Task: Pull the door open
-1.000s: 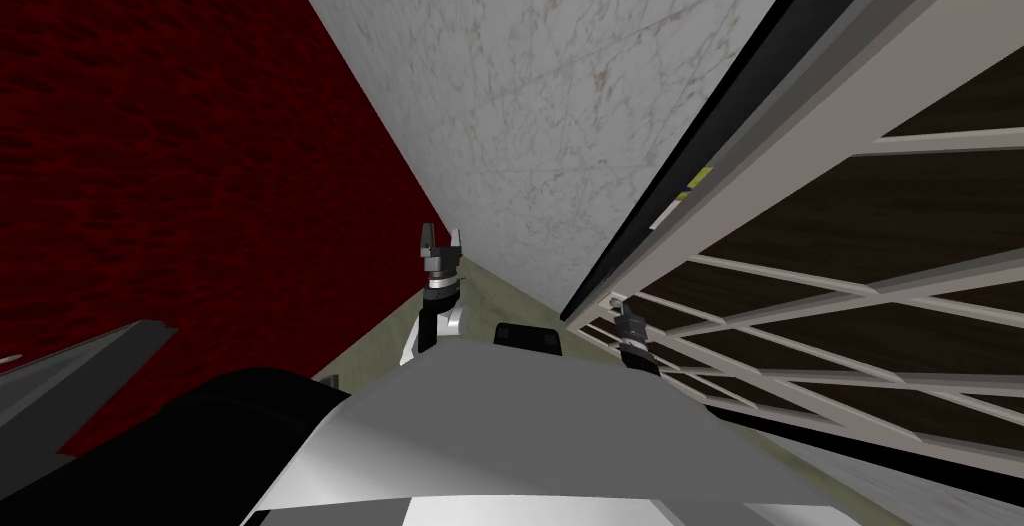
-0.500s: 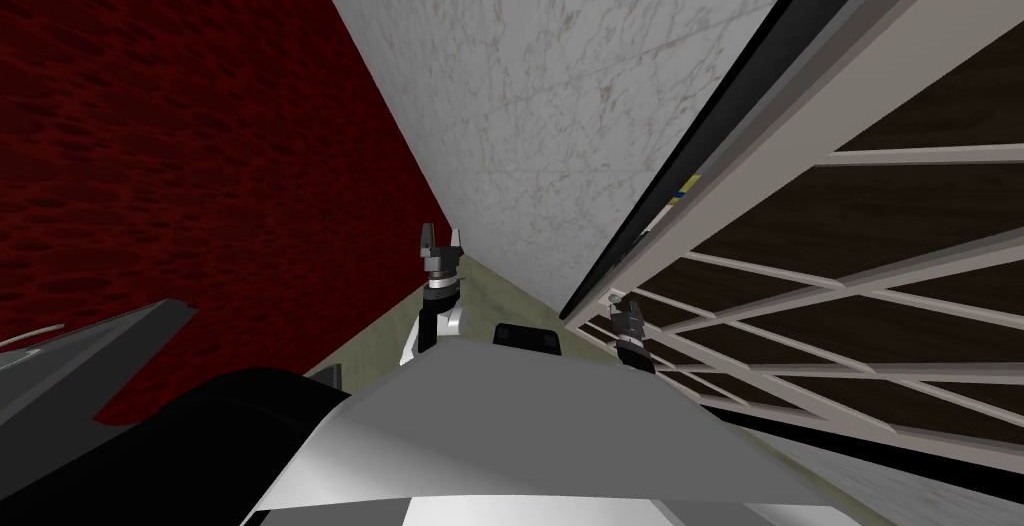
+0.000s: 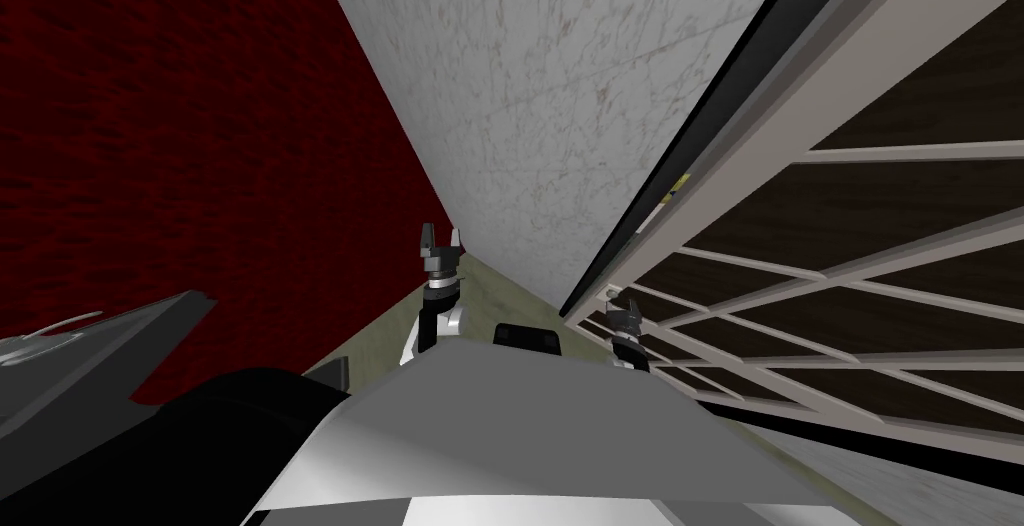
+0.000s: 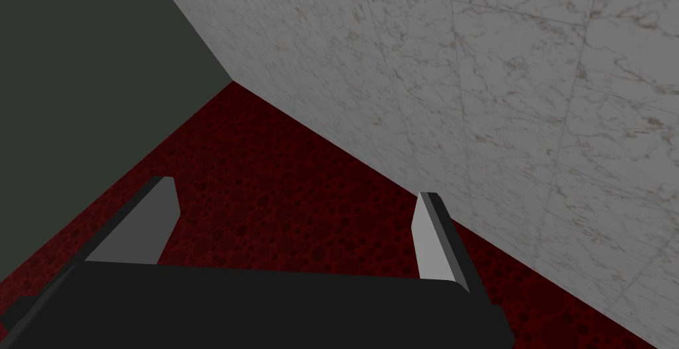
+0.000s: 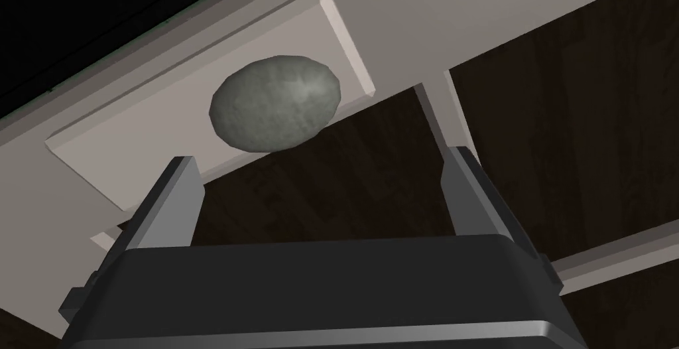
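Right wrist view: our right gripper has its fingers apart, with the round grey knob just past the fingertips, on the pale plate of the dark-panelled door. Our left gripper, fingers apart too, sits off to its left.

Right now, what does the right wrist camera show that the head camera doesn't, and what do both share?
Right wrist view: a round grey knob on a pale plate, just beyond the open fingers of the right gripper, not yet gripped. Head view: the left gripper, open, raised near the marble wall and the dark red wall. Both: the door, pale bars over dark panels, with the right gripper at it.
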You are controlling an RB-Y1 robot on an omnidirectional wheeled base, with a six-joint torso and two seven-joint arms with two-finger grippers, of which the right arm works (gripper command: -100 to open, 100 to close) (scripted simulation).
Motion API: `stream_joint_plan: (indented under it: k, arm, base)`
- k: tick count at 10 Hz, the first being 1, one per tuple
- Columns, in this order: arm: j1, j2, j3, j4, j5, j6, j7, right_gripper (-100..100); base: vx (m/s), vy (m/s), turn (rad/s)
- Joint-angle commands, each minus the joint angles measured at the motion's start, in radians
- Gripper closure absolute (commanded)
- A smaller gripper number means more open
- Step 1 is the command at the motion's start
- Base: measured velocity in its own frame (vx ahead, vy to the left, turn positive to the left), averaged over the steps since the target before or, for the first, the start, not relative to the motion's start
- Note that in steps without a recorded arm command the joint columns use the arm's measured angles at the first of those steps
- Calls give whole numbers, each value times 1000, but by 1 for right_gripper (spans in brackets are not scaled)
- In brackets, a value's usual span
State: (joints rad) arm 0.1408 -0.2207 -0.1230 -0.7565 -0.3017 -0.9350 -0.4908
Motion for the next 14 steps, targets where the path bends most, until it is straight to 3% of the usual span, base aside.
stream_joint_plan:
  k: [1,3,9,11,14]
  arm:
    - [-2,2,5,-2,-10,3,-33,-100]
    - [-11,9,21,-6,-45,9,-97,-100]
    - [-26,20,48,-13,-100,20,-235,-100]
    - [-36,28,66,-18,-139,27,-299,-100]
    - [-41,32,75,-20,-158,31,-358,-100]
  base:
    - [-46,-1,10]
    - [-58,4,22]
    - [-53,-3,20]
    - [-49,-5,24]
    - [-44,-6,16]
